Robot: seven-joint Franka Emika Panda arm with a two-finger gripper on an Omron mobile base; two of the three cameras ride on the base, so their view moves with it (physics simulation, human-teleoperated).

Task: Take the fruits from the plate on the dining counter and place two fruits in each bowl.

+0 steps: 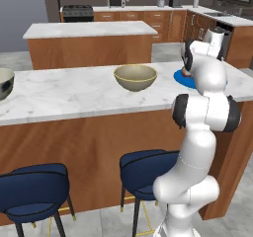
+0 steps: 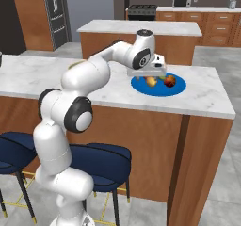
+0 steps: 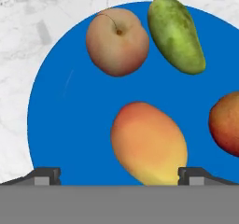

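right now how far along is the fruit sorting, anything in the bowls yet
Done: nothing that shows. The beige bowl looks empty; the grey bowl is cut off at the frame edge, so its inside can't be judged. In hand: the open gripper hovers over the blue plate, above the orange-yellow fruit, holding nothing. Left: that one, the peach-coloured fruit, the green fruit and the red fruit.

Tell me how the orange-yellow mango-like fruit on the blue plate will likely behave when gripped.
The mango-like fruit looks smooth and rounded, so it may slip between the fingers. Lying loose on the flat plate, it could roll if nudged. It seems firm, not floppy.
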